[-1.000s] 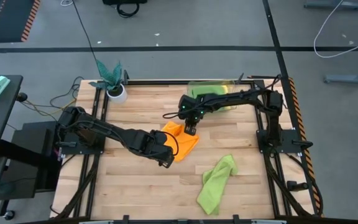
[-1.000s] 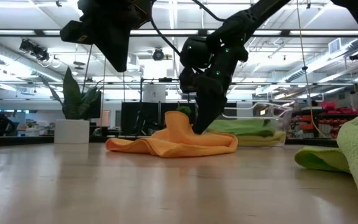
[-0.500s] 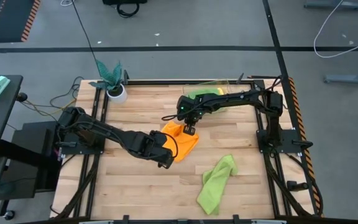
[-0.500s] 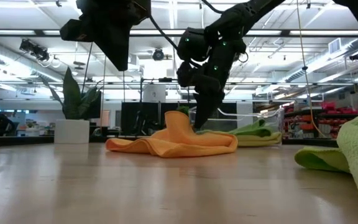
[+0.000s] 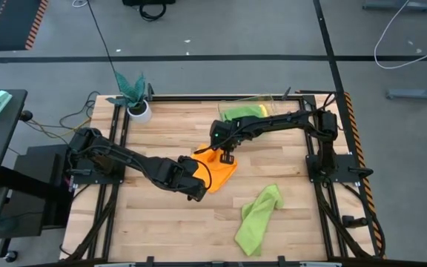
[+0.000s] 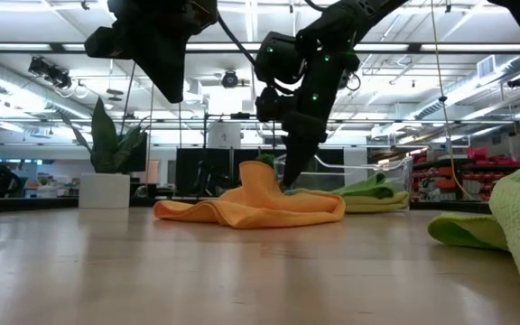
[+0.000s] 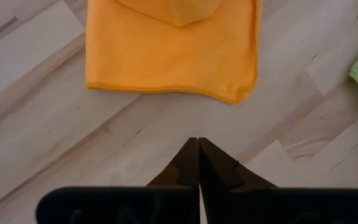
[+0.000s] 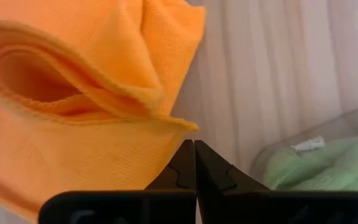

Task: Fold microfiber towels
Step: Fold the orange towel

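A: Where is the orange towel (image 5: 217, 167) lying?

B: Mid-tabletop (image 5: 288, 174). Left gripper (image 7: 198, 151) is hovering shut and empty beside it; right gripper (image 8: 189, 150) is closed, seemingly touching its raised fold.

A: Risk?

B: Dragging could be bunching it.

The high camera looked down at a slant on the whole worktop (image 5: 169, 133). The low one sat at worktop height, facing level across it into the room. Each wrist camera looked closely past its own claw. All four shared the orange towel (image 5: 217, 169).
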Controlling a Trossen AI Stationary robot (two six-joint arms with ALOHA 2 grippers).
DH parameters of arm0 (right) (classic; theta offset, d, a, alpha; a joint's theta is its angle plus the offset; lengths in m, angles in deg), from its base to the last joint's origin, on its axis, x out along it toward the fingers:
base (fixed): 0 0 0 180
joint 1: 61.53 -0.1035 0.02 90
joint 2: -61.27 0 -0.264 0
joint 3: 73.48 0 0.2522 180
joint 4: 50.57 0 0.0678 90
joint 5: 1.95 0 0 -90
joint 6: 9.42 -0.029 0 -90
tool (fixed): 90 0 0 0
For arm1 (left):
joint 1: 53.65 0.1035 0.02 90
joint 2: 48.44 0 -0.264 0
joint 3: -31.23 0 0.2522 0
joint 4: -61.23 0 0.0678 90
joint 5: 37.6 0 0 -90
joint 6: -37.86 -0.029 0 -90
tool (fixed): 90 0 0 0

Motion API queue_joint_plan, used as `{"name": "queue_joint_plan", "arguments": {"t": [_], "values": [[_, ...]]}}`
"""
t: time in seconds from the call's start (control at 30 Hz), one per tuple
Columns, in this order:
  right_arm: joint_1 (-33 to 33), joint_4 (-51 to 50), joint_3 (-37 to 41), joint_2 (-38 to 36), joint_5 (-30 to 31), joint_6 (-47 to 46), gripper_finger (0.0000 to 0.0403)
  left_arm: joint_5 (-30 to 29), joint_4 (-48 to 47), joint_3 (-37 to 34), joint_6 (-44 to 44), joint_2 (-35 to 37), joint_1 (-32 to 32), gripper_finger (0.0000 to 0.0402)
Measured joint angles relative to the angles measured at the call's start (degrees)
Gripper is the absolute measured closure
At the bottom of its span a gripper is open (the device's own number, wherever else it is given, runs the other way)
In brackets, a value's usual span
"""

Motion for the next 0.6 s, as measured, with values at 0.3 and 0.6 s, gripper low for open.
{"name": "queue_joint_plan", "arguments": {"t": [0.3, 0.6], "values": [[-4.8, -2.97, 0.0, 0.0, -4.78, -4.15, 0.0403, -2.25, -2.62, 0.0, 0.22, 0.0, -0.04, 0.0378], [-10.36, -7.15, 0.0, -0.49, -6.26, -4.69, 0.0403, -5.73, -15.92, 0.0, 7.06, 0.0, -0.01, 0.0396]]}}
